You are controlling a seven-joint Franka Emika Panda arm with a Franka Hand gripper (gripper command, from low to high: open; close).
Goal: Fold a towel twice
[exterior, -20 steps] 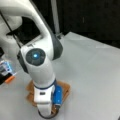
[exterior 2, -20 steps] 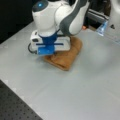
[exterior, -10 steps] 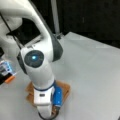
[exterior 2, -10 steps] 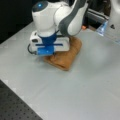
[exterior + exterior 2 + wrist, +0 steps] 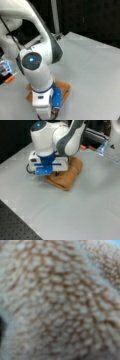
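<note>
Towel (image 5: 67, 173) lies as a compact folded bundle on the grey surface (image 5: 82, 210) toward a front view's top, with the claw (image 5: 57, 173) pressed low onto it, terry loops filling the wrist view, though whether it is clenched I cannot tell.

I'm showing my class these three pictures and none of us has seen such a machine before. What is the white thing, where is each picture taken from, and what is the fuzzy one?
The white machine is a robot arm. Its gripper, the clamp at its end, is pressed down over an orange-brown towel lying bunched and folded on a grey table. Two pictures come from cameras off the arm, looking at the table from different sides; in a front view the arm hides most of the towel. The fuzzy picture comes from a camera on the wrist, so close that towel loops fill it.
</note>
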